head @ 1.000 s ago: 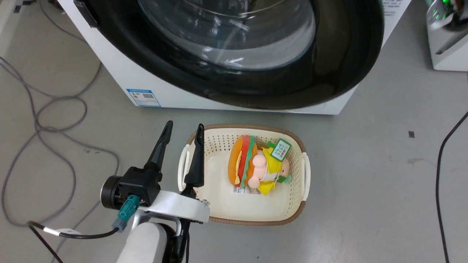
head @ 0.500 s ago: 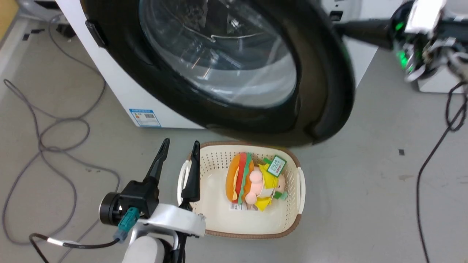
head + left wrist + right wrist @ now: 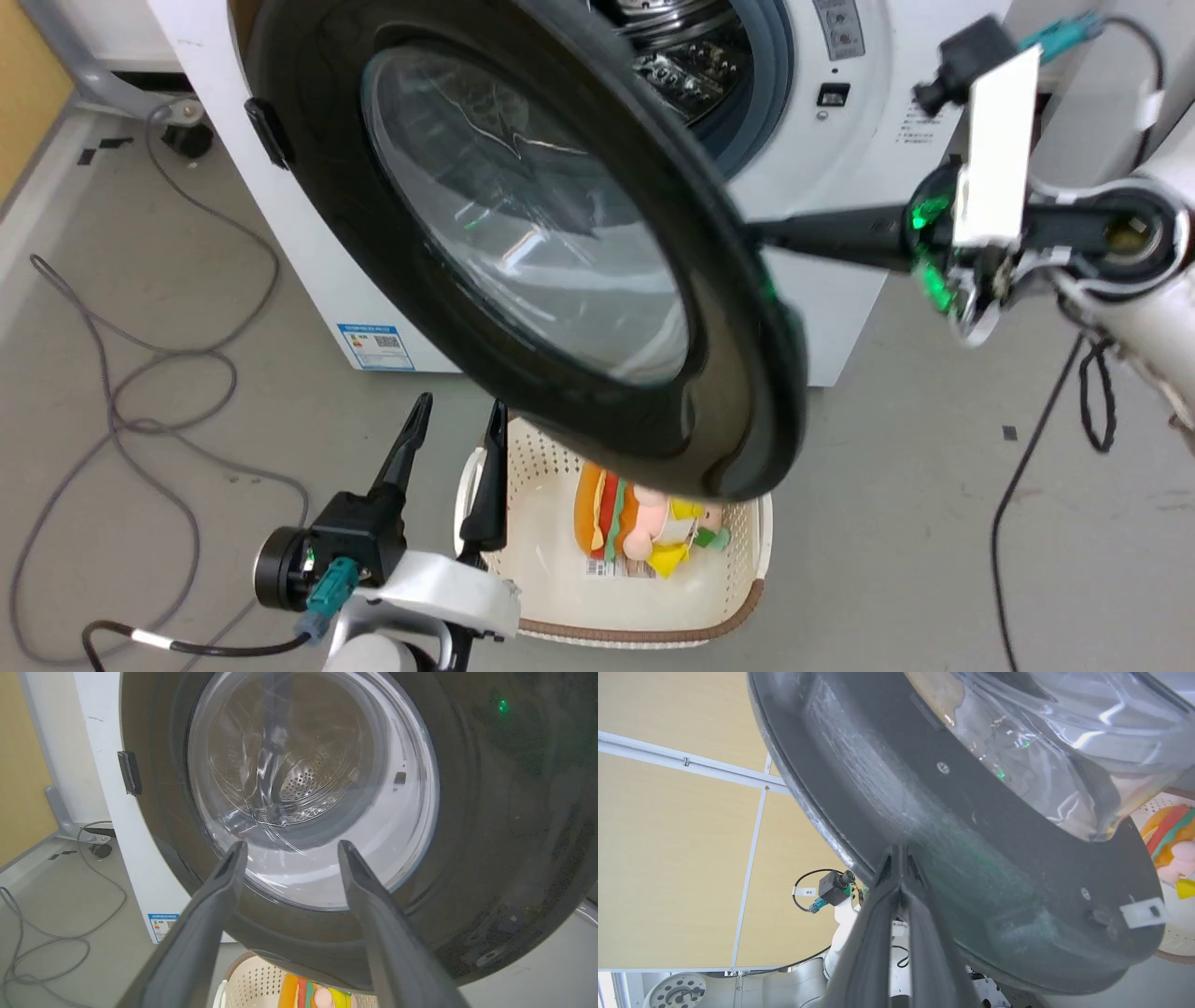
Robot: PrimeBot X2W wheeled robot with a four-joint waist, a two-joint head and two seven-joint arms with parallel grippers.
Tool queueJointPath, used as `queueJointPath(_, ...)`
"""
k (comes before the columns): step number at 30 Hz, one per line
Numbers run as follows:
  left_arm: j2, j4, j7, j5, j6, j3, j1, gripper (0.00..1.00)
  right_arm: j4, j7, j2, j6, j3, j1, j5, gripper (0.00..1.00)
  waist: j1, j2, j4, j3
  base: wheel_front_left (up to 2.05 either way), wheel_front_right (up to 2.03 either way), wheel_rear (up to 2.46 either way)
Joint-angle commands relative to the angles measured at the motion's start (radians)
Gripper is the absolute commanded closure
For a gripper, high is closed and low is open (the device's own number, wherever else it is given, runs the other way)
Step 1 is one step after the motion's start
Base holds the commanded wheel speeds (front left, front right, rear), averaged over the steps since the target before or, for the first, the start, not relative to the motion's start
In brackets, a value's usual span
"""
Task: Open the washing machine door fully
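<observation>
- Head view: the washing machine door (image 3: 560, 280) stands partly open. Its hinge side sits at the left of the washing machine (image 3: 840, 308), and its free edge swings out toward the camera, above the far end of a cream basket (image 3: 752, 569) on the floor.
- Behind the door, the steel drum (image 3: 672, 56) and the grey gasket (image 3: 761, 84) can be seen.
- The right hand (image 3: 775, 235) reaches in from the right with its two fingers pressed together and nothing between them. The tips go behind the free edge of the door.
- Right wrist view: the closed fingertips (image 3: 899, 854) touch the grey inner face of the door (image 3: 924, 788), close to its rim.
- The left hand (image 3: 462, 403) is low, beside the left rim of the basket. Its fingers are spread wide and it holds nothing.
- Left wrist view: the open left hand (image 3: 292, 847) points at the glass window of the door (image 3: 467, 858), apart from it.
- A plush burger toy (image 3: 616, 523) lies inside the basket.
</observation>
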Motion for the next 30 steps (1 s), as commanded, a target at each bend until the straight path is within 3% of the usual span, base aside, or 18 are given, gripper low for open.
queueJointPath(1, 0.001, 0.005, -0.005, 0.008, -0.005, 0.005, 0.019, 0.00, -0.033, -0.013, -0.008, 0.001, 0.015, 0.023, 0.012, 1.00, 0.0000, -0.0001, 0.003, -0.009, 0.00, 0.00, 0.00)
queueJointPath(13, 0.001, 0.018, -0.005, 0.009, -0.008, 0.010, 0.049, 0.00, -0.318, -0.160, -0.072, 0.001, 0.192, 0.028, 0.075, 1.00, 0.0000, -0.0001, 0.016, -0.036, 0.00, 0.00, 0.00)
queueJointPath(18, 0.001, 0.023, -0.005, 0.008, -0.004, 0.010, 0.052, 0.00, -0.378, -0.243, -0.091, 0.001, 0.215, 0.032, 0.101, 1.00, 0.0000, -0.0001, 0.016, -0.043, 0.00, 0.00, 0.00)
queueJointPath(21, 0.001, 0.024, -0.005, 0.009, -0.002, 0.011, 0.057, 0.00, -0.401, -0.369, -0.114, 0.001, 0.184, 0.057, 0.093, 1.00, 0.0000, -0.0001, 0.013, -0.051, 0.00, 0.00, 0.00)
queueJointPath(22, 0.001, 0.024, -0.005, 0.009, -0.001, 0.012, 0.058, 0.00, -0.410, -0.421, -0.122, 0.001, 0.165, 0.073, 0.083, 0.90, 0.0000, -0.0001, 0.012, -0.053, 0.00, 0.00, 0.00)
queueJointPath(23, 0.001, 0.024, -0.005, 0.010, -0.001, 0.014, 0.059, 0.00, -0.415, -0.486, -0.134, 0.001, 0.144, 0.094, 0.065, 0.58, 0.0000, -0.0001, 0.010, -0.057, 0.00, 0.00, 0.00)
queueJointPath(24, 0.001, 0.025, -0.005, 0.010, 0.000, 0.015, 0.061, 0.00, -0.419, -0.550, -0.146, 0.001, 0.127, 0.117, 0.044, 0.00, 0.0000, -0.0001, 0.008, -0.060, 0.00, 0.00, 0.00)
queueJointPath(30, 0.001, 0.026, -0.005, 0.013, 0.005, 0.030, 0.074, 0.00, -0.484, -0.895, -0.187, 0.001, 0.011, 0.345, -0.003, 0.00, 0.0000, -0.0001, -0.014, -0.082, 0.00, 0.00, 0.00)
